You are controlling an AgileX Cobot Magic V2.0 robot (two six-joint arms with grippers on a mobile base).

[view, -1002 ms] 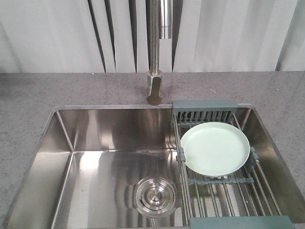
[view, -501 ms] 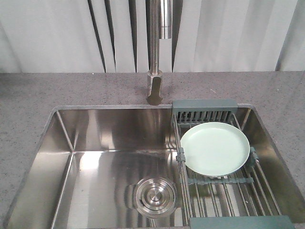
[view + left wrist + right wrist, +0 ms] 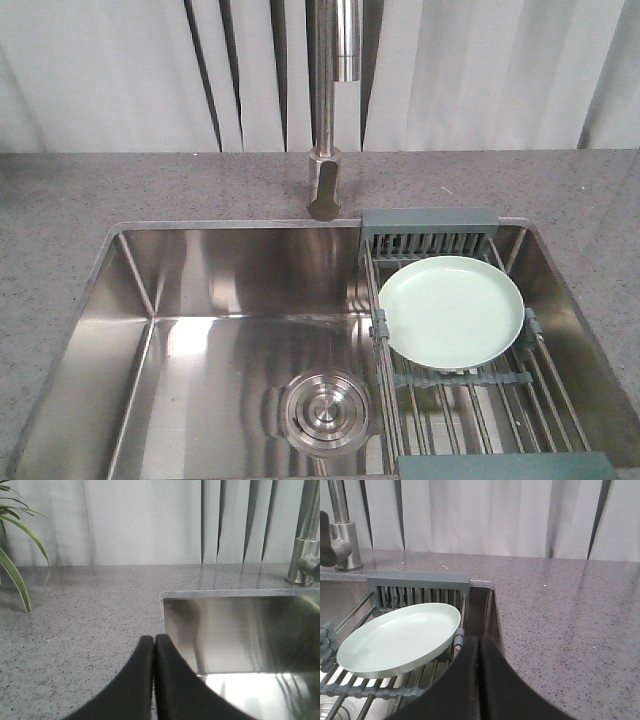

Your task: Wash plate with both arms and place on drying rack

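Pale mint-green plate (image 3: 451, 311), grey-blue drying rack (image 3: 430, 232), speckled grey counter (image 3: 150, 190), black tools.

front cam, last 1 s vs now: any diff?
Nothing visibly changed. The plate lies flat on the drying rack across the right side of the sink, same spot as before. The wrist views show the left gripper and right gripper shut, holding nothing.

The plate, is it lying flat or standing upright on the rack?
Lying flat: the plate rests face up on the drying rack rods.
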